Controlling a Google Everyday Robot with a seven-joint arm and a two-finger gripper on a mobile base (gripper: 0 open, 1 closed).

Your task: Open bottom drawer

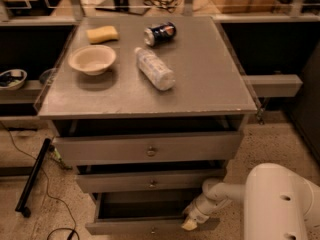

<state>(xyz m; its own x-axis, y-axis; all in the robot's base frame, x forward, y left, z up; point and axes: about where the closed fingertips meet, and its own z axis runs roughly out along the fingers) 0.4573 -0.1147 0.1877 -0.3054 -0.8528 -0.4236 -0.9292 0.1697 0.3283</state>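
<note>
The bottom drawer (pixel 125 228) is the lowest grey front of the cabinet. It stands pulled out, with a dark gap (pixel 140 206) open behind its front, and its small knob (pixel 152 230) sits at the frame's lower edge. My gripper (pixel 190 224) is at the right end of that drawer front, touching or just above its top edge. My white arm (pixel 220 193) reaches to it from the lower right.
Above it are the middle drawer (pixel 150 182) and top drawer (pixel 150 150), both slightly out. The cabinet top (pixel 200 84) holds a bowl (pixel 92 59), sponge (pixel 102 34), can (pixel 160 33) and lying bottle (pixel 155 69). A black pole (pixel 32 179) and cable lie on the floor at left.
</note>
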